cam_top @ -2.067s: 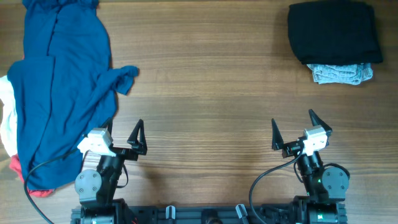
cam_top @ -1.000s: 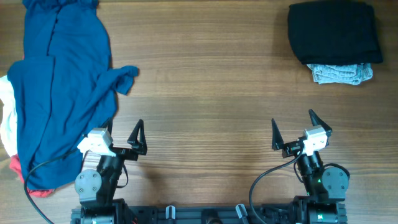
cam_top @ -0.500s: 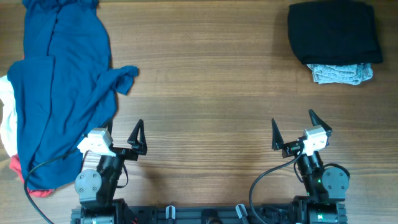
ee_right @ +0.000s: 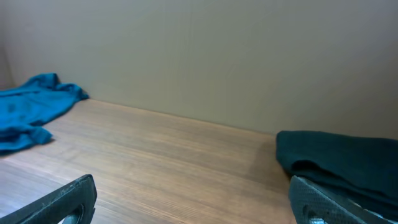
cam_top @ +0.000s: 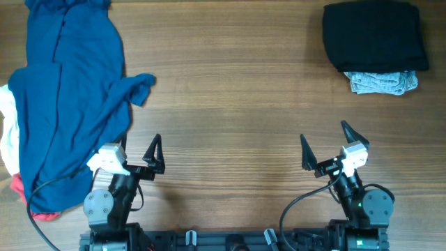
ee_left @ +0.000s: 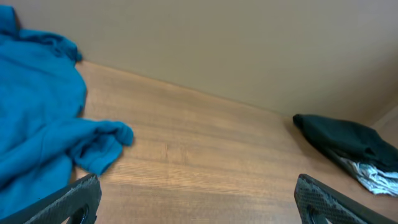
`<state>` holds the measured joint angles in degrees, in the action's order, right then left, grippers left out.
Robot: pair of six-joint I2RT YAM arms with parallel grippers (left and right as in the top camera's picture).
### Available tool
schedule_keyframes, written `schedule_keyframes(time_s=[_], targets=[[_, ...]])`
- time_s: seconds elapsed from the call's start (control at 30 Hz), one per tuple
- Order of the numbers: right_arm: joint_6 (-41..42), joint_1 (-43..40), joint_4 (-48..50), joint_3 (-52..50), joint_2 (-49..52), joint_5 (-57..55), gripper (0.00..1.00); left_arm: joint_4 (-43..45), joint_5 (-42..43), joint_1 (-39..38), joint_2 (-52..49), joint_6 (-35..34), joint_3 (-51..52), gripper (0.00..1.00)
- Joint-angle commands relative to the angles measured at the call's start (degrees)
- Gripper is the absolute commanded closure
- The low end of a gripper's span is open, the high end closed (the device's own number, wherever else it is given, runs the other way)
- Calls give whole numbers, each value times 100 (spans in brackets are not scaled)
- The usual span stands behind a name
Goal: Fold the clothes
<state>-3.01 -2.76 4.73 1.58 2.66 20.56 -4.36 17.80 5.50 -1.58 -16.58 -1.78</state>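
The clothes lie in two groups. A crumpled dark-blue T-shirt [cam_top: 70, 104] sprawls over the table's left side, covering a white garment [cam_top: 7, 143] and a red one [cam_top: 42, 215] at its edges. A folded black garment [cam_top: 375, 35] rests on a light-blue one [cam_top: 383, 82] at the far right corner. My left gripper [cam_top: 139, 143] stands open near the front edge, just right of the shirt's lower part, holding nothing. My right gripper [cam_top: 323, 136] is open and holds nothing at the front right. The left wrist view shows the blue shirt [ee_left: 37, 124] and the black garment [ee_left: 348, 140] beyond the open left gripper [ee_left: 199, 199].
Bare wooden table [cam_top: 230, 90] stretches between the two groups of clothes. A plain beige wall [ee_right: 205, 56] rises behind the table's far edge. In the right wrist view the blue shirt [ee_right: 31, 109] and the black garment [ee_right: 348, 158] lie beyond the right gripper [ee_right: 193, 199].
My right gripper has turned and shifted slightly to the left. The left arm and all the clothes are as before.
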Motion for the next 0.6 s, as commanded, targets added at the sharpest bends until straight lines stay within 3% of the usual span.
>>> schedule_keyframes(time_s=[0.0,0.17,0.57], targets=[[184,28,59,734,439,295,0,-66,76,-39,-437,275,-667,0],[195,28,-11,1832,1801,798,0,-262,79,-39,-1574,299,-1569,0],[341,31,-2424,5182,5501,2072,0,-2859,81,-42,-4848,1325,-4774,0]])
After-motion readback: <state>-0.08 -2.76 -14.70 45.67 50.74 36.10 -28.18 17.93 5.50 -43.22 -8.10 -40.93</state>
